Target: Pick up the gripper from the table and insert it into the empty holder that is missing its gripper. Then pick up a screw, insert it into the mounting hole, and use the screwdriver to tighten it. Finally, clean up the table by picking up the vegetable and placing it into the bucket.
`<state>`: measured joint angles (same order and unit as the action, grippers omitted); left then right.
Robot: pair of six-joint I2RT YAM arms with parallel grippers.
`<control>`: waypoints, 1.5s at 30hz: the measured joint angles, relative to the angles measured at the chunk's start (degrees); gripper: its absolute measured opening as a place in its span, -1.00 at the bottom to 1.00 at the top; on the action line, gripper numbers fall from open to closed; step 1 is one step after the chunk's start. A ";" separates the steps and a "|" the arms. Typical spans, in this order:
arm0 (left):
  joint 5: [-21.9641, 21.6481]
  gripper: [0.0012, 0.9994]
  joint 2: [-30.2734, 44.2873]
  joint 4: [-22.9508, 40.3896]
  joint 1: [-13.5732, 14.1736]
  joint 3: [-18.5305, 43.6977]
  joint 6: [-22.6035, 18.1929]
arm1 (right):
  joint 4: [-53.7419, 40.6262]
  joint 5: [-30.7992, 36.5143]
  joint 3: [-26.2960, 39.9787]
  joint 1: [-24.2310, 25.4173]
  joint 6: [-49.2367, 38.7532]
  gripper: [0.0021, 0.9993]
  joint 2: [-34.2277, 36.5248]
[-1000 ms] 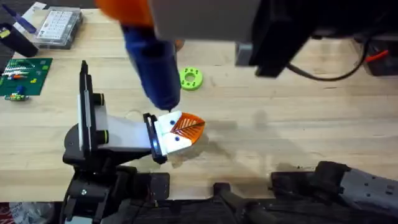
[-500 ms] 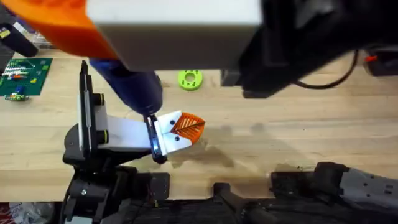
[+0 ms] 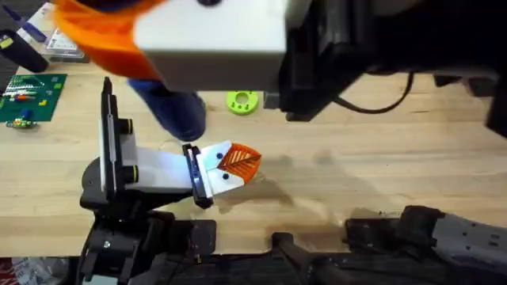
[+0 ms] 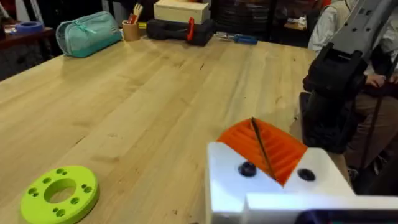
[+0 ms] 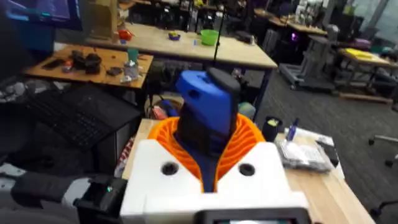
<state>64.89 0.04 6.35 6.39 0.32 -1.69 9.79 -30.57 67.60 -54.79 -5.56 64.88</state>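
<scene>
The orange ribbed gripper (image 3: 238, 162) sits with its white base against the black jaw plate of the grey holder (image 3: 158, 169) at the lower left. In the left wrist view the gripper (image 4: 264, 146) is close up, and its white base shows two dark round spots. High under the camera, my right gripper (image 3: 103, 36) is shut on the blue screwdriver (image 3: 170, 111), which hangs just left of and above the mounted gripper. In the right wrist view orange fingers (image 5: 249, 140) clasp the screwdriver (image 5: 205, 106). The vegetable and any loose screw are out of view.
A green disc with holes (image 3: 242, 101) lies behind the holder, seen also as the disc (image 4: 59, 193). A green circuit board (image 3: 28, 95) and a clear parts box (image 3: 67, 43) sit far left. A tan cup (image 4: 130, 29) stands at the table's far end; I cannot tell whether it is the bucket.
My right arm shifted left with the screwdriver, whose tip came away from the gripper's white base. The holder and orange gripper stayed put.
</scene>
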 joint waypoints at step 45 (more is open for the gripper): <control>-0.03 -0.98 -0.01 0.00 0.00 0.00 0.00 | 9.76 -13.19 -13.16 6.24 1.28 -0.89 0.01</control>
<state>64.86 0.03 6.35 6.39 0.32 -1.69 19.56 -43.76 54.44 -48.56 -4.29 64.90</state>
